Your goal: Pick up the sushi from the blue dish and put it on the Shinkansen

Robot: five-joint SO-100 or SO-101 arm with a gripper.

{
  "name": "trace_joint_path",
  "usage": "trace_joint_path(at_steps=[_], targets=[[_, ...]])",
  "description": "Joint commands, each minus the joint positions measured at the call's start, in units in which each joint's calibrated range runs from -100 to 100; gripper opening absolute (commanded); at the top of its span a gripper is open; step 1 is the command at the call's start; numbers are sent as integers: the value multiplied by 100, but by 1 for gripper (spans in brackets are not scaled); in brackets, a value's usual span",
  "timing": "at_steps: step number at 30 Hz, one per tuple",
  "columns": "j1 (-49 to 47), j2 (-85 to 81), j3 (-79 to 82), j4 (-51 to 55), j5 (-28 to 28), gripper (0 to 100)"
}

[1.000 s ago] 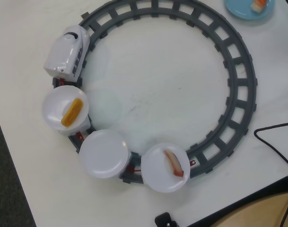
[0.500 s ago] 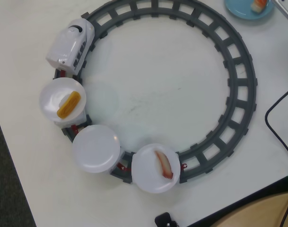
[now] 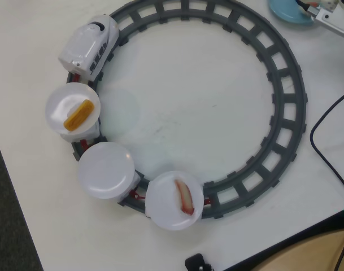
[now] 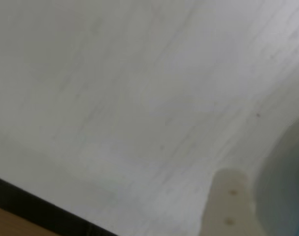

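**Blue dish: arm arriving, sushi hidden**

Light-blue plastic marks your pickup point: the blue dish (image 3: 287, 11) sits at the top right corner of the overhead view, just outside the grey ring track (image 3: 284, 107). Half a second ago the sushi lay visible on it; now the gripper (image 3: 313, 7) has moved in over the dish and covers the spot, so you cannot confirm the sushi directly (assume it is still on the dish). You cannot tell whether the jaws stand apart or together; the blurred wrist view shows only one pale finger (image 4: 228, 204) above the white table (image 4: 115, 98).

Note that the Shinkansen (image 3: 88, 48) has advanced clockwise along the track, towing its three plates. The middle white plate (image 3: 105, 170) is bare. Judge your drop against a moving target.
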Motion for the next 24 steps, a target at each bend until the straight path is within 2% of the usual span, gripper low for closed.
trace_joint_path(at_steps=[1, 6, 16, 24], targets=[[62, -66, -256, -273, 35, 52], [273, -57, -265, -582, -13, 52], [317, -66, -274, -967, -679, 52], [247, 18, -265, -1241, -710, 52]])
